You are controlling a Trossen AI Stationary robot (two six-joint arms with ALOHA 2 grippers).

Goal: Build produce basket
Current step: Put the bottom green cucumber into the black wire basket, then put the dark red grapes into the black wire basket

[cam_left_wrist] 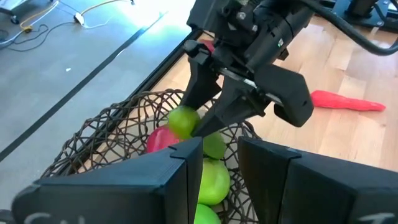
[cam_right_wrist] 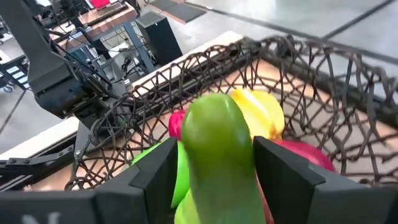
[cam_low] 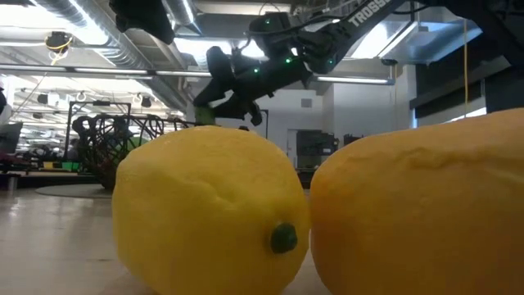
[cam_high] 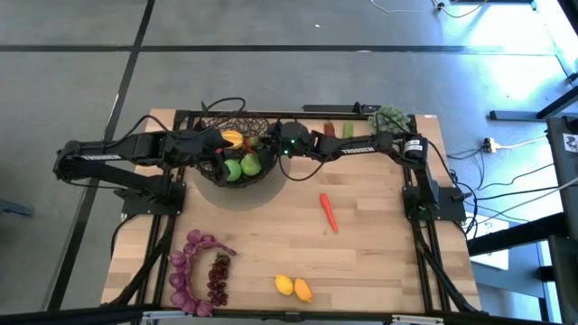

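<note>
The dark wire basket (cam_high: 237, 171) stands at the table's far middle. It holds green apples (cam_left_wrist: 211, 180), a red piece (cam_left_wrist: 160, 138) and a yellow one (cam_right_wrist: 264, 112). My right gripper (cam_right_wrist: 214, 152) reaches in over the basket's right rim, with a glossy green pepper (cam_right_wrist: 217, 143) between its fingers. My left gripper (cam_left_wrist: 212, 168) hangs open above the basket's left rim (cam_high: 206, 149), nothing between its fingers. An orange carrot (cam_high: 329, 212), two yellow fruits (cam_high: 293, 287) and purple grapes (cam_high: 218, 278) lie on the table. My right gripper has the green pepper's two sides (cam_right_wrist: 249, 149) between its two fingers. They come nearly level from the table's right, slanting a little down. The pepper sticks out past the fingertips (cam_left_wrist: 194, 102), clear above the fruit in the basket.
A purple clump (cam_high: 185, 271) lies by the grapes at the near left. A pale-green bushy clump (cam_high: 390, 117), a red piece (cam_high: 330, 129) and a green one (cam_high: 348, 130) sit along the far edge. Bare wood lies between the basket and the near fruits.
</note>
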